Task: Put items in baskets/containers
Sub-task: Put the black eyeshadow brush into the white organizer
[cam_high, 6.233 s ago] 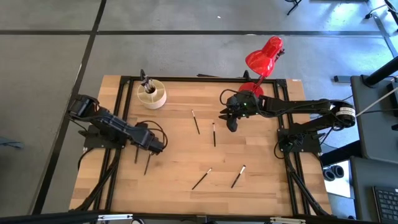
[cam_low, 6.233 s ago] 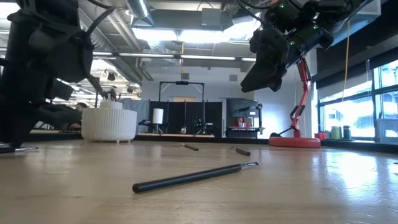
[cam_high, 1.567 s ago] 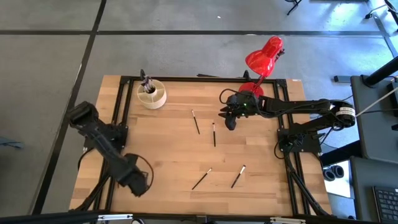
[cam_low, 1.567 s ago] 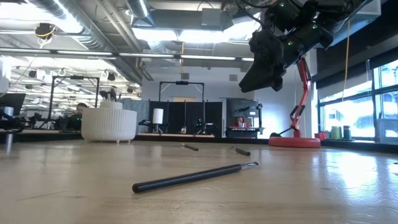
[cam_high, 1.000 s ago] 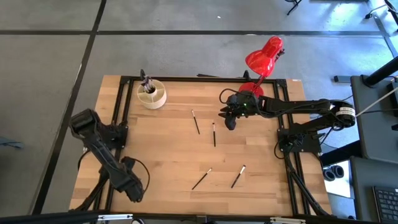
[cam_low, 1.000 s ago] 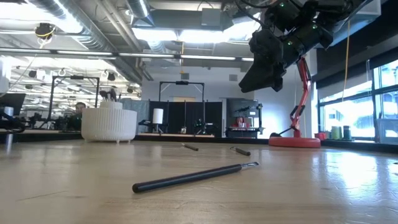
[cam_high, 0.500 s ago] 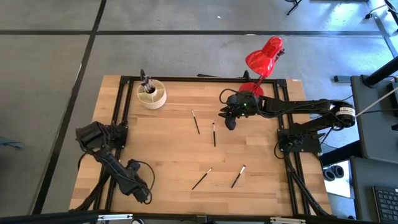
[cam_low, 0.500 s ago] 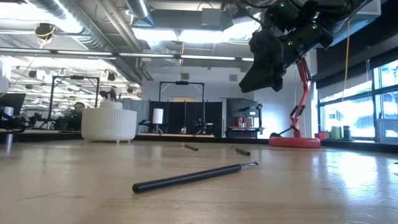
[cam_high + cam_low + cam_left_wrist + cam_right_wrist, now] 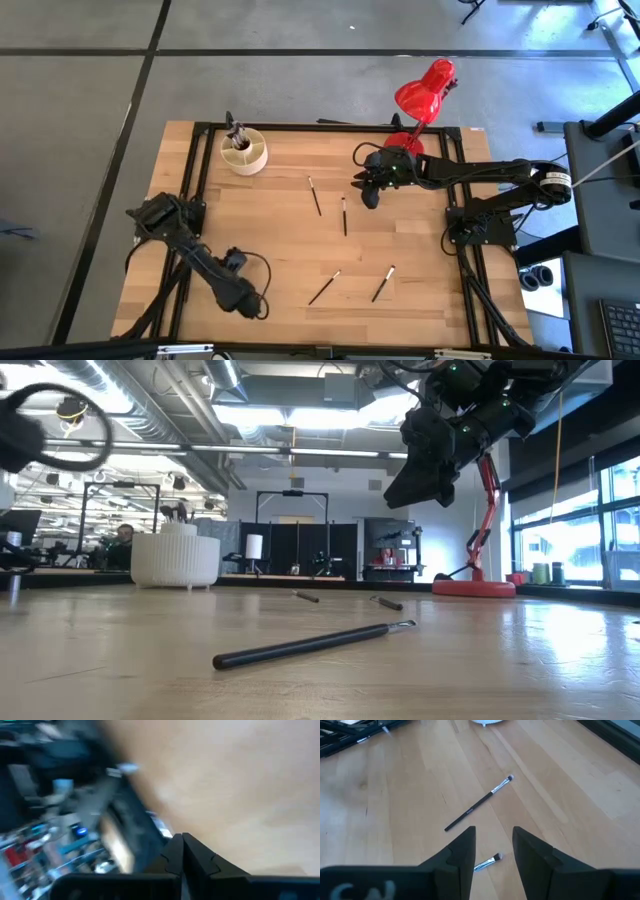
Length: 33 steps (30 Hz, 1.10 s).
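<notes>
The cream-white cup [image 9: 244, 152] stands near the table's far left corner with a few brushes upright in it; the low view shows it too [image 9: 175, 560]. Several thin dark brushes lie flat on the wood: two mid-table [image 9: 314, 196] [image 9: 344, 216] and two near the near edge [image 9: 324, 287] [image 9: 382, 284]. My right gripper [image 9: 368, 200] hovers open above the table beside the lamp's base, over the far end of a mid-table brush [image 9: 487, 864], touching nothing. My left gripper [image 9: 248, 300] is shut and empty over the near left part of the table.
A red desk lamp [image 9: 424, 92] stands at the far right edge, its base just behind my right gripper. A black metal frame [image 9: 200, 128] runs along the table's sides. Bare wood lies between the cup and the near brushes. My left arm's cable [image 9: 45, 425] loops into the low view.
My left arm has swung low along the near left of the table, carrying its gripper toward the table's near edge, closer to the near brushes; its cable has come into the low view. My right gripper and the four brushes on the wood have stayed put.
</notes>
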{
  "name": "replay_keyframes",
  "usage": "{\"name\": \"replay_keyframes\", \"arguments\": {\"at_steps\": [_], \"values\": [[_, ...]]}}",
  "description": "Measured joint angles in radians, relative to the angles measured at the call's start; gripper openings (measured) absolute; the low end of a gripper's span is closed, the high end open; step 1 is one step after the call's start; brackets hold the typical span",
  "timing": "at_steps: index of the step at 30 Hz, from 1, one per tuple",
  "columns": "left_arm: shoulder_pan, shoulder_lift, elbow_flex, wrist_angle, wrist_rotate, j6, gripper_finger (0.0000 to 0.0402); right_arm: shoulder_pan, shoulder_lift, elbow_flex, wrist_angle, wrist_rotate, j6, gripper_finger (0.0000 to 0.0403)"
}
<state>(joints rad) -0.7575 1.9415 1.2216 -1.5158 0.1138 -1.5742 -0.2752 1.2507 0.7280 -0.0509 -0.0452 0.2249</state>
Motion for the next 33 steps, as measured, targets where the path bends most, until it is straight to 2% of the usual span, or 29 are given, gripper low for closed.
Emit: {"name": "replay_keyframes", "arguments": {"at_steps": [2, 5, 9, 14, 21, 33], "values": [[0.023, -0.002, 0.001, -0.054, 0.024, -0.007, 0.0003, 0.002, 0.000, 0.000, -0.001, 0.000, 0.000, 0.0129], [0.039, -0.008, -0.052, -0.034, 0.116, -0.022, 0.0003, 0.009, 0.000, 0.000, -0.001, 0.000, 0.000, 0.0129], [0.045, -0.012, -0.168, 0.090, 0.228, -0.001, 0.0003, 0.011, 0.000, 0.000, 0.000, 0.000, -0.004, 0.0129], [0.045, -0.014, -0.315, 0.228, 0.336, 0.154, 0.0005, 0.011, 0.000, 0.000, 0.000, 0.000, -0.004, 0.0129], [0.049, -0.022, -0.405, 0.335, 0.382, 0.276, 0.0005, 0.011, 0.000, 0.000, 0.001, 0.000, -0.012, 0.0129], [-0.004, -0.018, -0.398, 0.385, 0.414, 0.295, 0.0003, 0.011, 0.000, 0.000, -0.001, 0.000, -0.020, 0.0129]]}}
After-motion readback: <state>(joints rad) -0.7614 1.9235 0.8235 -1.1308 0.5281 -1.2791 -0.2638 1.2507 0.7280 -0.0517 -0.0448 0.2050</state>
